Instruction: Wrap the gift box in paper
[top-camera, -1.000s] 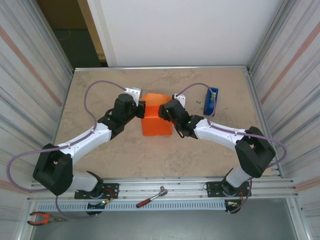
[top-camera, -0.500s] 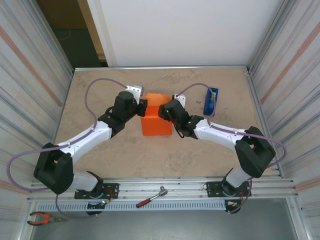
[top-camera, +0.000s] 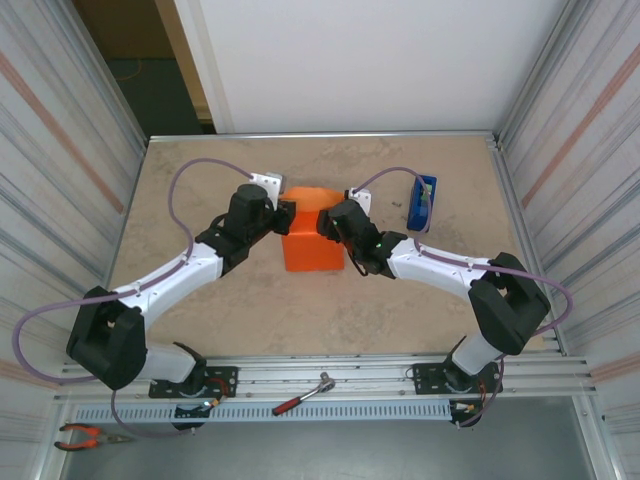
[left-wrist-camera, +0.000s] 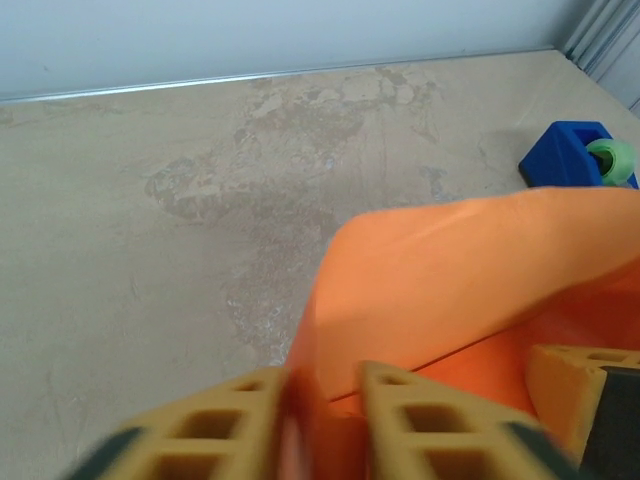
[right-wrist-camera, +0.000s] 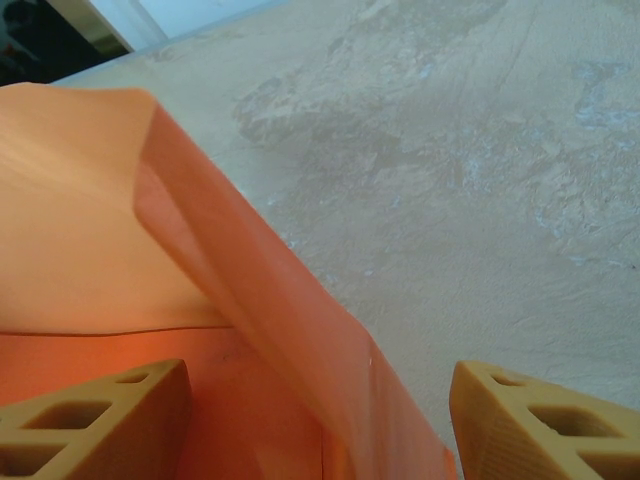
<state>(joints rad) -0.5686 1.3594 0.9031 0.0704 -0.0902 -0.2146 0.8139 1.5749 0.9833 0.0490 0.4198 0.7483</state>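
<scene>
The orange paper (top-camera: 312, 245) lies folded into a boxy shape at mid-table, and the gift box is hidden under it. My left gripper (top-camera: 283, 216) is at the paper's left side. In the left wrist view its fingers (left-wrist-camera: 225, 420) stand close together on a raised edge of the paper (left-wrist-camera: 450, 270), which rests against the left finger. My right gripper (top-camera: 329, 222) is at the right side, jaws wide open. In the right wrist view they straddle a lifted flap of the paper (right-wrist-camera: 260, 290), and the right finger (right-wrist-camera: 545, 415) is clear of it.
A blue tape dispenser (top-camera: 423, 203) stands at the back right, also seen in the left wrist view (left-wrist-camera: 575, 160). A ratchet wrench (top-camera: 305, 393) and pliers (top-camera: 90, 436) lie on the front rail below the table. Metal walls close both sides.
Both arms stay at the paper's two sides. The left wrist has shifted only slightly, and the paper keeps its shape.
</scene>
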